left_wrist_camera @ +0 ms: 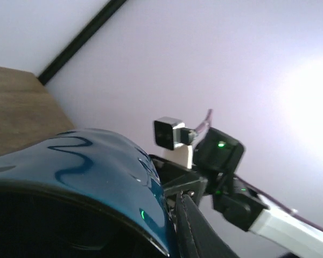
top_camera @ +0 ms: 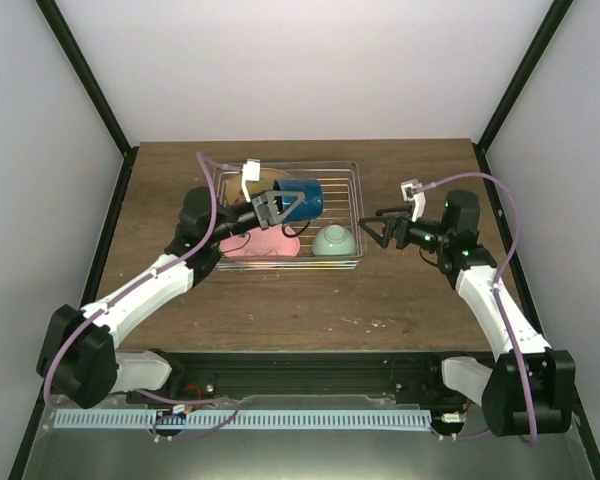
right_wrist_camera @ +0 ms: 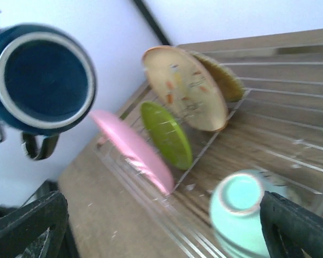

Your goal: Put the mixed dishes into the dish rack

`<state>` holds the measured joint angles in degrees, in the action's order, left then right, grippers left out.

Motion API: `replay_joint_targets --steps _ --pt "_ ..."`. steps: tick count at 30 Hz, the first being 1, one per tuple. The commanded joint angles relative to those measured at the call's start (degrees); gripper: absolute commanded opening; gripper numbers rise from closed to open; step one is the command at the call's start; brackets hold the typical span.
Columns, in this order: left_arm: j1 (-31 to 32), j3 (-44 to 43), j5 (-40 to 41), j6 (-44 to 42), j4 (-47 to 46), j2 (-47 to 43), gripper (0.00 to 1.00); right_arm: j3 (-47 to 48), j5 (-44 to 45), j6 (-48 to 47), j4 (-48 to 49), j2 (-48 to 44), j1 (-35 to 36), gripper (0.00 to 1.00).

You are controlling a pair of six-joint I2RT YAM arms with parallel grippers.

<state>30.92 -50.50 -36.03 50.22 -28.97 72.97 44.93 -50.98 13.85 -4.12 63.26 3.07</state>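
My left gripper (top_camera: 278,207) is shut on the dark blue mug (top_camera: 300,198) and holds it on its side above the wire dish rack (top_camera: 357,190). In the left wrist view the mug (left_wrist_camera: 86,172) fills the lower left, with one finger (left_wrist_camera: 196,231) pressed against its wall. In the right wrist view its base (right_wrist_camera: 43,78) faces the camera. The cream floral plate (right_wrist_camera: 185,88), lime-green plate (right_wrist_camera: 167,134) and pink plate (right_wrist_camera: 132,150) lean in the rack. The mint bowl (right_wrist_camera: 242,207) sits upside down in it. My right gripper (top_camera: 372,228) is open and empty, just right of the rack.
A darker yellow plate (right_wrist_camera: 222,76) stands behind the cream one. The rack sits at the back middle of the wooden table (top_camera: 280,310). Black frame posts and white walls enclose the table. The right arm (left_wrist_camera: 226,161) shows beyond the mug in the left wrist view.
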Motion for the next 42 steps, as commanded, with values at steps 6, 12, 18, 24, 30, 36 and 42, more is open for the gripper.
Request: replay_joint_targets --steps 6,12,18,24,30,36,42 --pt "0.06 1.59 -5.39 11.03 -20.20 -1.49 0.00 -8.85 -22.32 15.53 29.74 0.52 2.30 0.94" --pt "0.06 3.06 -5.45 10.63 -20.83 -2.86 0.00 -6.99 -21.49 16.47 31.63 2.74 8.78 0.75" --pt "0.06 4.28 -5.23 10.34 -21.28 -4.05 0.00 -6.40 -20.39 21.75 38.68 5.06 12.18 0.75" --pt "0.19 5.52 -4.85 11.28 -23.08 -3.79 0.00 -4.97 -18.45 24.78 43.04 7.27 14.81 0.72" --pt "1.15 6.85 -3.77 13.63 -28.21 -1.53 0.00 -3.19 -17.64 27.12 46.74 9.61 17.08 0.69" --pt "2.22 7.15 -2.68 16.11 -34.80 2.11 0.00 -2.01 -17.16 27.69 47.70 11.56 18.39 0.67" --pt "2.31 7.10 -2.35 19.68 -41.43 5.85 0.00 -1.32 -17.00 28.96 49.57 13.15 19.22 0.62"
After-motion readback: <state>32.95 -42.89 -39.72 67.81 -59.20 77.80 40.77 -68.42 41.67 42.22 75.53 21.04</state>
